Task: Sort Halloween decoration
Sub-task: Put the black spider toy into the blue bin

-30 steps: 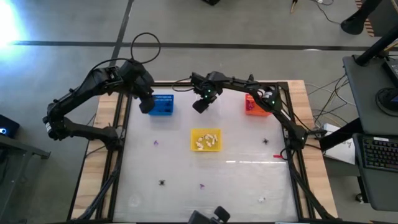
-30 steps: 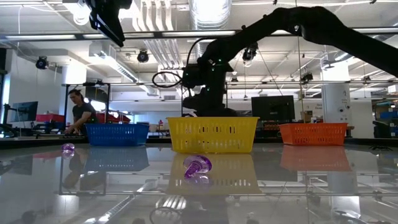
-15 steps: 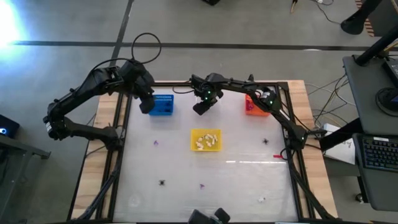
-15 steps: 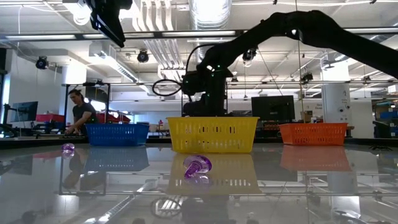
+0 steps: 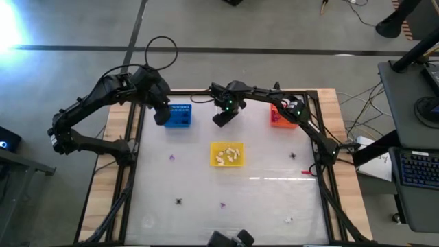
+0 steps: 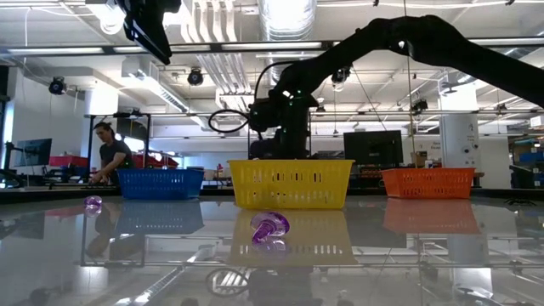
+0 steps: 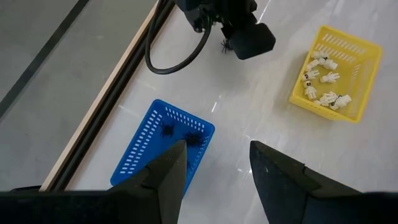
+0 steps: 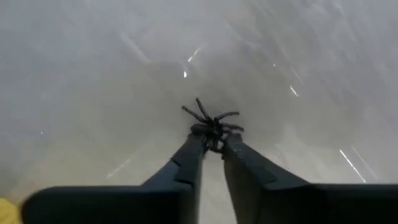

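A black spider trinket (image 8: pixel 212 126) sits between dark fingers (image 8: pixel 184 163). The mesh baskets are blue (image 5: pixel 180 115), yellow (image 5: pixel 226 154) and orange (image 5: pixel 278 115). Cream skeleton figures (image 7: pixel 320 79) fill the yellow one; a purple trinket (image 6: pixel 269 229) lies on the glossy white table (image 5: pixel 267 199).

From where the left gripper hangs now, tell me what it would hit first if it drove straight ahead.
Probably the blue basket: in its wrist view the open left gripper points at the basket's near corner, where black spiders lie. Depth is unclear, so it might strike the white table just beside the basket.
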Robot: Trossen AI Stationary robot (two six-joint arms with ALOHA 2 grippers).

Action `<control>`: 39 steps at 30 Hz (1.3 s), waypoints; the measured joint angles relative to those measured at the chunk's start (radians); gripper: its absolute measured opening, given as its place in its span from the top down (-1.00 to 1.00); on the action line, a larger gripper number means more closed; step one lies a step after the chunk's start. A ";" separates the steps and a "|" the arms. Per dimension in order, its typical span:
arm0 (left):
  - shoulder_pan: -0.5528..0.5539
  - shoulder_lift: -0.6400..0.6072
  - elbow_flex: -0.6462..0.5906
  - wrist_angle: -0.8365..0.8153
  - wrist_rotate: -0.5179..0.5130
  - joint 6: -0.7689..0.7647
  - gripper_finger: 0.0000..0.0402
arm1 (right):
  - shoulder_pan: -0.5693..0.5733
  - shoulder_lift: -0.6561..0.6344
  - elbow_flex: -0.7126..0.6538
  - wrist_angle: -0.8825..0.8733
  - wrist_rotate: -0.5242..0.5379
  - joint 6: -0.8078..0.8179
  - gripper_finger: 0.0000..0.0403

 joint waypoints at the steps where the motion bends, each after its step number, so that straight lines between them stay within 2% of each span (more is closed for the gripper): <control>1: 0.000 0.000 0.000 0.000 0.000 0.000 0.20 | 0.000 0.000 0.000 0.000 -0.003 -0.001 0.83; 3: 0.000 0.000 0.000 0.000 0.000 0.001 0.20 | 0.000 0.000 0.000 -0.001 -0.004 -0.005 0.92; 6: 0.000 0.000 0.000 0.000 0.000 0.011 0.20 | 0.000 -0.002 0.001 -0.008 -0.004 -0.006 0.95; 15: 0.000 0.000 0.000 -0.007 0.000 0.029 0.20 | 0.001 -0.011 0.097 -0.111 0.008 -0.015 0.96; 23: 0.000 -0.001 0.000 -0.027 0.000 0.031 0.20 | 0.026 -0.027 0.192 -0.107 0.003 0.012 0.96; 27: 0.000 -0.011 0.000 -0.026 0.000 0.052 0.20 | 0.058 -0.028 0.232 -0.060 -0.031 0.023 0.96; 33: 0.000 -0.019 0.000 -0.025 0.000 0.056 0.20 | 0.086 -0.029 0.243 0.163 -0.083 0.106 0.96; 39: 0.000 -0.024 0.000 -0.025 0.000 0.056 0.20 | 0.096 -0.028 0.243 0.291 -0.083 0.183 0.96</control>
